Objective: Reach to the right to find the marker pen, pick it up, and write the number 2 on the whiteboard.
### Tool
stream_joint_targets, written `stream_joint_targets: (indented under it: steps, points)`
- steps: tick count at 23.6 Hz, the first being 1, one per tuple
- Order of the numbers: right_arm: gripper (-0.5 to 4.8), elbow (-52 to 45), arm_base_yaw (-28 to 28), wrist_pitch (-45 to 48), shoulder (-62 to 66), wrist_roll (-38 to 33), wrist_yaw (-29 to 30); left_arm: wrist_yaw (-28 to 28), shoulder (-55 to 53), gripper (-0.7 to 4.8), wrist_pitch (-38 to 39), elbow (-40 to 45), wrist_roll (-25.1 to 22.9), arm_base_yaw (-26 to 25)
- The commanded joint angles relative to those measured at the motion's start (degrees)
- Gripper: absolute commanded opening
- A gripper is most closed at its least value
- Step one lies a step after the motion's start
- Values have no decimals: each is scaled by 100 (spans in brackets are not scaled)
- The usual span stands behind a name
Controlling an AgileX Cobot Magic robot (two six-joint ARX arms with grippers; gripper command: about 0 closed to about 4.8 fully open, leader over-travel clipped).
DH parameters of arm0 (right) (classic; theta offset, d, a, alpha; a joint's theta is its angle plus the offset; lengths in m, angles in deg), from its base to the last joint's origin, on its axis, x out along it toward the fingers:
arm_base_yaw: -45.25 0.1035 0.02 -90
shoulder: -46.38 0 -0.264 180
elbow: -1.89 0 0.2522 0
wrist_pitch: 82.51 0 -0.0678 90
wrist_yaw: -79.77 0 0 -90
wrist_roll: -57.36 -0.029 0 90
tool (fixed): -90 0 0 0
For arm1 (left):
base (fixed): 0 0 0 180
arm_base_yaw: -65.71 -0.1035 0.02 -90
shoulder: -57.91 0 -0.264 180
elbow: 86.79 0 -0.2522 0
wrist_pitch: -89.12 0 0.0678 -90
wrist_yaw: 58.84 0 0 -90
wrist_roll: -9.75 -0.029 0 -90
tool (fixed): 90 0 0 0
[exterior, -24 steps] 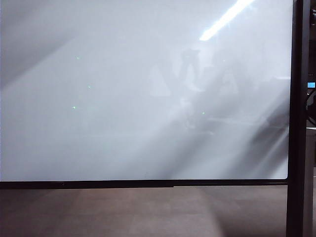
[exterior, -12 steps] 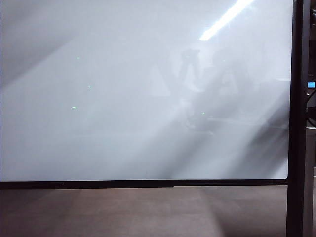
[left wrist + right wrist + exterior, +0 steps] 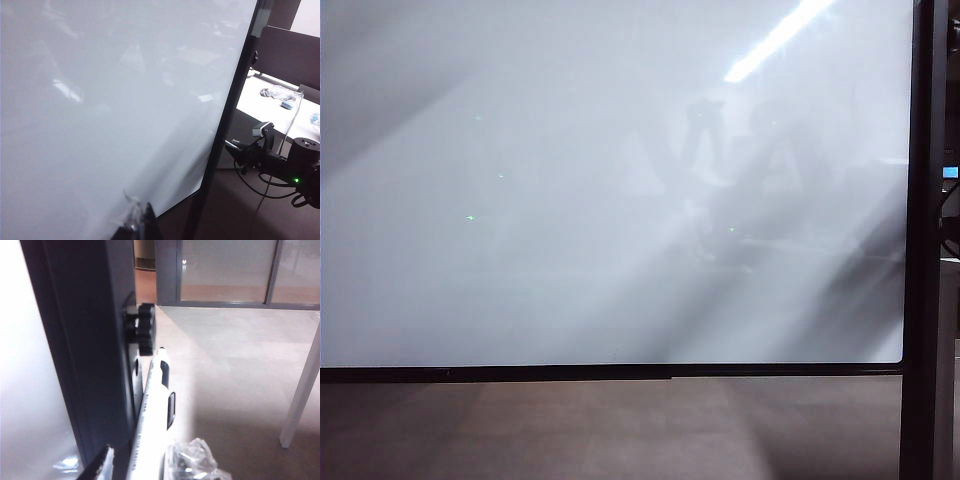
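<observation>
The whiteboard (image 3: 570, 200) fills the exterior view, glossy and blank; the number 2 is out of view. Neither gripper shows there. Its dark frame post (image 3: 923, 240) stands at the right edge. In the right wrist view the marker pen (image 3: 156, 405), white with a black clip, lies along that post (image 3: 85, 340). My right gripper (image 3: 150, 456) is shut on it, a dark finger on one side and a tape-wrapped finger (image 3: 194, 457) on the other. My left gripper (image 3: 141, 221) is shut and empty, held back from the whiteboard (image 3: 100, 100).
A black knob (image 3: 145, 329) sticks out of the post just beyond the pen's tip. The right arm (image 3: 280, 165) reaches toward the post (image 3: 225, 135). A white table (image 3: 280, 112) with small items stands behind it, and a white table leg (image 3: 300, 400) rises from the floor.
</observation>
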State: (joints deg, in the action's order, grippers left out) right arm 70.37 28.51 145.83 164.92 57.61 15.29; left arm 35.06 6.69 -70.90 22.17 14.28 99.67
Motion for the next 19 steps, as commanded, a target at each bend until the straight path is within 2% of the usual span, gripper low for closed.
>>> stream_joint_targets:
  steps: [1,7,9,12,19]
  points:
    - [147,20,9,114,-22,-22,-59,17,11,-5,-68,-31,-22,-11]
    - [145,20,11,116,-22,-22,-125,17,11,-5,-66,-31,-22,-11]
    - [102,17,11,114,-22,-22,-125,17,11,-5,-66,-31,-22,-11]
    - [83,17,15,111,-22,-22,-127,17,11,-5,-66,-31,-22,-11]
    - [80,17,94,114,-22,-22,-140,17,11,-5,-13,-31,-22,-11]
